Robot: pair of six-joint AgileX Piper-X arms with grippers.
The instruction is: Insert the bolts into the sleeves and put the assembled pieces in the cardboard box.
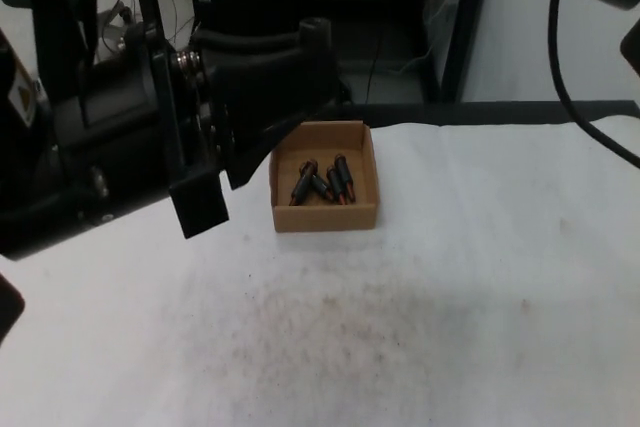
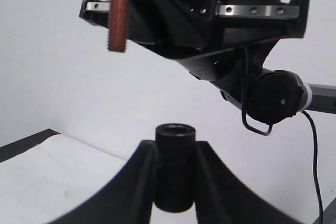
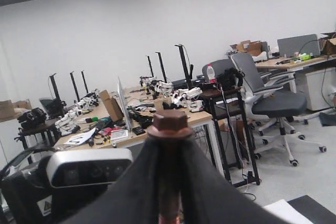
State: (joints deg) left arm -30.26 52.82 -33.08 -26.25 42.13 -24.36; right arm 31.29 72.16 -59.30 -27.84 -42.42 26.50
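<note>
Black sleeve (image 2: 175, 174) clamped upright in left gripper (image 2: 175, 153), bore facing up. Reddish bolt (image 2: 119, 17) clamped in right gripper (image 3: 169, 148), threaded tip down, above sleeve and offset sideways. Tip to be centred over bore, axes matched, then lowered straight; a tilt is likely to be caught on rim. Gap between them unobstructed. Cardboard box (image 1: 325, 217) on tabletop (image 1: 450, 297), assembled pieces (image 1: 322, 183) inside.

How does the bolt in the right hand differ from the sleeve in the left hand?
The bolt is reddish-brown; the sleeve is black. The bolt is a threaded shaft with a hex head; the sleeve is a smooth tube with an open bore. Shared: each is clamped in a hand, the bolt in the right hand, the sleeve in the left hand; they are not yet joined.
</note>
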